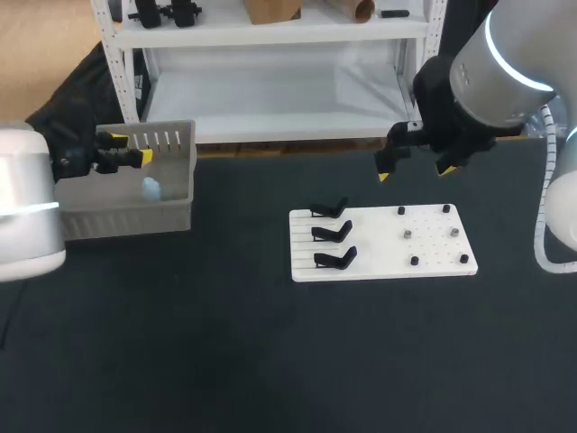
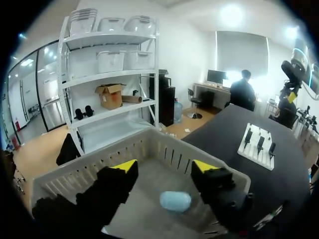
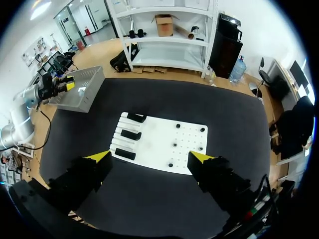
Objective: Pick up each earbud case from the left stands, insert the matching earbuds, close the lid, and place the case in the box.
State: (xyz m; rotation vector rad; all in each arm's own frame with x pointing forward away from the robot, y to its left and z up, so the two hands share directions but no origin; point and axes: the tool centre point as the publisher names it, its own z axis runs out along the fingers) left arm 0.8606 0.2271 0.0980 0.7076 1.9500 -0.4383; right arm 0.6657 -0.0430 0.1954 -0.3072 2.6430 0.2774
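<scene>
A pale blue earbud case (image 1: 151, 189) lies on the floor of the grey slotted box (image 1: 126, 216) at the table's left. My left gripper (image 1: 128, 149) hangs over the box, open, its fingers apart with nothing between them. In the left wrist view the earbud case (image 2: 175, 201) rests below and just ahead of the left gripper (image 2: 164, 167), inside the box (image 2: 164, 149). Three black stands (image 1: 331, 234) on the white board (image 1: 433, 248) hold nothing. My right gripper (image 1: 415, 171) is open, high above the board's far edge; the right wrist view shows that right gripper (image 3: 150, 157) over the board (image 3: 164, 144).
Small dark pegs (image 1: 415, 261) dot the right half of the white board. The black tabletop (image 1: 234, 361) stretches between box and board and along the near side. The box sits near the table's left edge.
</scene>
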